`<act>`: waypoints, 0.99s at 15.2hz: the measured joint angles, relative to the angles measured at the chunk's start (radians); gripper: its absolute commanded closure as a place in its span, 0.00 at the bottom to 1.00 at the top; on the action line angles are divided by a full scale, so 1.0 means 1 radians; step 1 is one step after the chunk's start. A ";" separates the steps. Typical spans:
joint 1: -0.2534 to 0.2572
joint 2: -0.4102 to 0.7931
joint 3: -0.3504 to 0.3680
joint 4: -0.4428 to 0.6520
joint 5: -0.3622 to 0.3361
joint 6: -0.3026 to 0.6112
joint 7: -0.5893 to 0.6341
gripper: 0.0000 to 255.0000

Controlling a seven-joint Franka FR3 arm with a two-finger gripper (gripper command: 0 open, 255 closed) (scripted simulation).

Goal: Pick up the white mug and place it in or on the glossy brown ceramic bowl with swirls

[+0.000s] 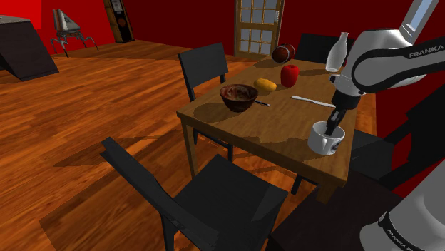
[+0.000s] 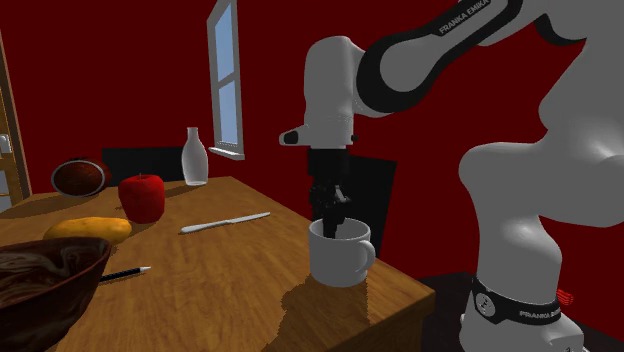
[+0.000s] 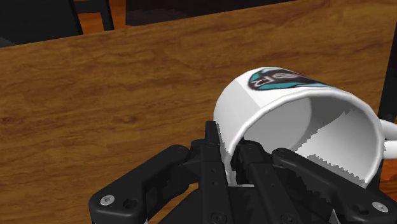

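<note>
A: Claw state?
B: Pinching the white mug by its wall, one finger inside, one outside.
A: Mug position?
B: Upright on the wooden table, at the stand-side edge. Brown bowl is well apart, at the opposite edge.

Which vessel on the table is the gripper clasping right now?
The white mug: the gripper pinches its wall. The brown bowl and the white bottle stand apart, untouched.

A home's dining room — wooden table, black chairs, red walls, paned door.
</note>
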 measured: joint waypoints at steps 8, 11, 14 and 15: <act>-0.001 -0.030 0.009 0.028 0.004 -0.057 0.002 1.00; 0.001 -0.047 0.016 0.055 0.008 -0.102 0.004 1.00; 0.003 -0.053 0.028 0.085 0.013 -0.149 0.005 1.00; 0.003 -0.055 0.032 0.095 0.016 -0.162 0.007 1.00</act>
